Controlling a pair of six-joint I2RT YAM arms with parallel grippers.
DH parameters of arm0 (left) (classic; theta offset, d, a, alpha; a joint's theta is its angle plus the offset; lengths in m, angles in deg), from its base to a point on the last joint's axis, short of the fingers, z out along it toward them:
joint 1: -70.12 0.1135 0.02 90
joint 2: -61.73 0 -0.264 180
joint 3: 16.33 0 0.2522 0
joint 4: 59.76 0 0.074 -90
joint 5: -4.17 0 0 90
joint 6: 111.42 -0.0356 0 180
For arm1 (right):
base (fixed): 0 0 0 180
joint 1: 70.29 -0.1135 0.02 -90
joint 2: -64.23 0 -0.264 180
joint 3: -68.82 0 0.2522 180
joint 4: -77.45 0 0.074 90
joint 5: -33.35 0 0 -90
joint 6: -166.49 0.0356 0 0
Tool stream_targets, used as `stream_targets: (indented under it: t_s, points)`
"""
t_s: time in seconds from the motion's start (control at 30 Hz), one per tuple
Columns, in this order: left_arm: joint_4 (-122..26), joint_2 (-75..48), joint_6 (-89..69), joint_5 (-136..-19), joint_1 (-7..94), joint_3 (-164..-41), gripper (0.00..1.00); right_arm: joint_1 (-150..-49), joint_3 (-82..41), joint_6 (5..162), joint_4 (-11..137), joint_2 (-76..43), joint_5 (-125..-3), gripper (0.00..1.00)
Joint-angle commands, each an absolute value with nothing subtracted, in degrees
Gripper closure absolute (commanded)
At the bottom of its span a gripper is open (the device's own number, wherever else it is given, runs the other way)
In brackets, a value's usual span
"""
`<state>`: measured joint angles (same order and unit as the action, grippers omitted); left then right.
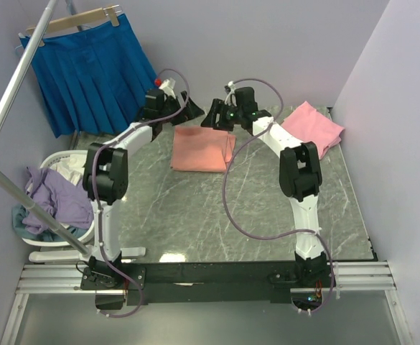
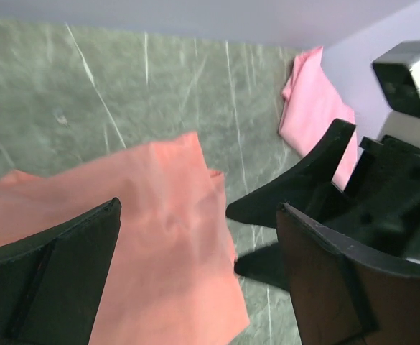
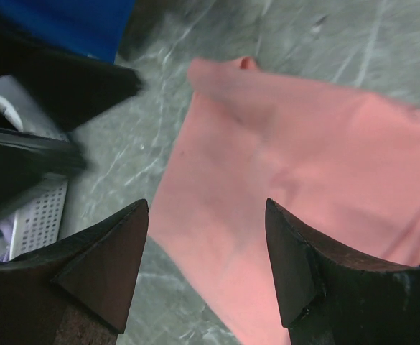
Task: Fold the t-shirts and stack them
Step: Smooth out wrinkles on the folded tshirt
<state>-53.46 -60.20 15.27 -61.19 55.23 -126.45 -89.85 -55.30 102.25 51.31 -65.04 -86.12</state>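
The salmon-orange t-shirt [image 1: 202, 149] lies folded into a rectangle on the grey marble table, toward the back middle. It also shows in the left wrist view [image 2: 166, 244] and the right wrist view [image 3: 303, 187]. The lighter pink t-shirt [image 1: 312, 127] lies folded at the back right, also seen in the left wrist view [image 2: 310, 108]. My left gripper [image 1: 177, 106] is open and empty above the salmon shirt's far left corner. My right gripper [image 1: 217, 115] is open and empty above its far right corner. Neither touches the cloth.
A bright blue pleated skirt [image 1: 87, 72] hangs on a hanger at the back left. A white laundry basket [image 1: 59, 162] with lilac clothes [image 1: 52, 198] stands left of the table. A white rail [image 1: 16, 93] slants across the left. Walls close the back and right.
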Motion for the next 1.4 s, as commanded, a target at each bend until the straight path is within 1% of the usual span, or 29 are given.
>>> stream_targets:
  t_s: [0.0, 0.07, 0.2, 0.3, 0.33, 0.47, 0.6, 0.83, 0.9, 0.97, 1.03, 1.23, 1.33, 1.37]
  points:
    - [-53.21, -68.40, 16.64, -57.36, 55.18, -130.45, 0.06, -89.89, -55.41, 103.82, 53.14, -67.94, -89.16, 0.28]
    - [-50.23, -71.06, 15.85, -57.18, 55.18, -134.57, 0.07, -89.81, -55.59, 104.17, 52.01, -69.09, -89.34, 0.28]
    - [-46.80, -76.94, 14.71, -58.32, 55.80, -139.16, 0.07, -89.63, -53.31, 104.44, 48.84, -69.89, -85.83, 0.28]
    - [-44.35, -80.11, 14.53, -58.94, 57.03, -142.24, 0.06, -88.84, -52.34, 104.70, 43.66, -70.50, -83.63, 0.29]
    - [-43.98, -80.65, 14.53, -59.03, 57.72, -142.68, 0.06, -88.75, -51.90, 104.61, 42.43, -70.33, -80.67, 0.29]
    - [-44.50, -81.79, 15.23, -58.15, 59.57, -142.16, 0.06, -88.66, -47.34, 103.48, 39.27, -67.96, -74.60, 0.29]
    - [-45.65, -80.04, 15.41, -57.71, 59.93, -140.22, 0.06, -88.31, -45.05, 102.42, 39.79, -66.64, -70.63, 0.29]
    - [-48.19, -76.17, 15.41, -56.83, 59.93, -136.45, 0.06, -87.87, -43.99, 101.89, 39.87, -65.76, -73.34, 0.29]
    - [-48.20, -75.38, 15.32, -56.65, 59.93, -135.83, 0.06, -87.79, -42.06, 102.33, 41.19, -64.44, -74.39, 0.33]
    - [-48.20, -75.03, 14.97, -56.48, 59.93, -135.56, 0.06, -87.79, -40.13, 102.07, 41.71, -62.43, -74.66, 0.41]
    - [-48.11, -74.68, 14.62, -56.13, 59.93, -135.39, 0.06, -87.52, -37.15, 101.98, 43.46, -61.02, -75.80, 0.43]
    - [-48.46, -73.89, 14.27, -55.33, 59.75, -133.98, 0.06, -86.99, -33.27, 102.24, 46.54, -58.82, -80.90, 0.48]
    - [-48.55, -73.88, 14.18, -54.99, 59.75, -133.45, 0.06, -86.73, -34.50, 102.07, 46.80, -60.57, -83.88, 0.52]
    - [-48.29, -74.06, 14.09, -54.98, 59.75, -133.54, 0.06, -86.73, -34.15, 102.41, 47.77, -60.83, -85.72, 0.55]
